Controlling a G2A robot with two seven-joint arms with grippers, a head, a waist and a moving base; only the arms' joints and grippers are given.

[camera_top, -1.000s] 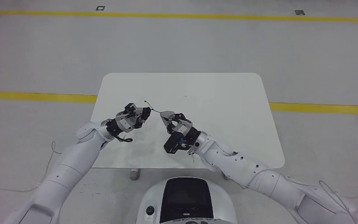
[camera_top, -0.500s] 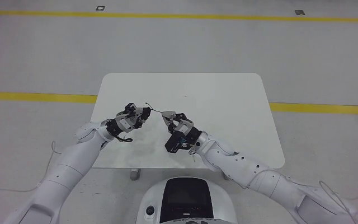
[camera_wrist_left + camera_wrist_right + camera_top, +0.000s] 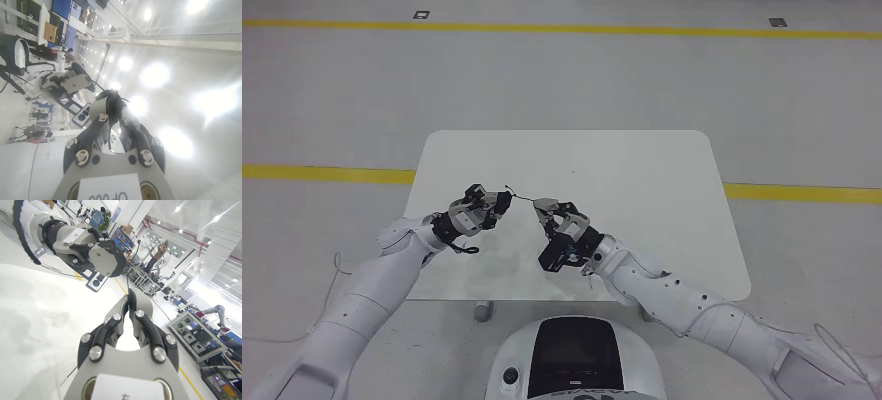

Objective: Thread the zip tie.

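Note:
A thin black zip tie [image 3: 521, 196] spans the small gap between my two grippers, held in the air over the white table [image 3: 642, 165]. My left gripper [image 3: 500, 200] is shut on one end of it. In the left wrist view the zip tie [image 3: 112, 106] sits pinched between the pads of that gripper [image 3: 113, 95], and its tail runs back toward the wrist. My right gripper [image 3: 541, 207] is shut on the other end. In the right wrist view the strap [image 3: 128, 285] rises out of the closed right gripper [image 3: 129, 297] toward the left gripper [image 3: 118, 262] just beyond.
The table [image 3: 37, 313] lies bare beneath both grippers, its near edge [image 3: 572, 298] close to the arms. A yellow floor line [image 3: 312, 173] runs behind the table on either side.
My right gripper has shifted slightly to the right and the strap has moved a little with it. The left arm has hardly moved.

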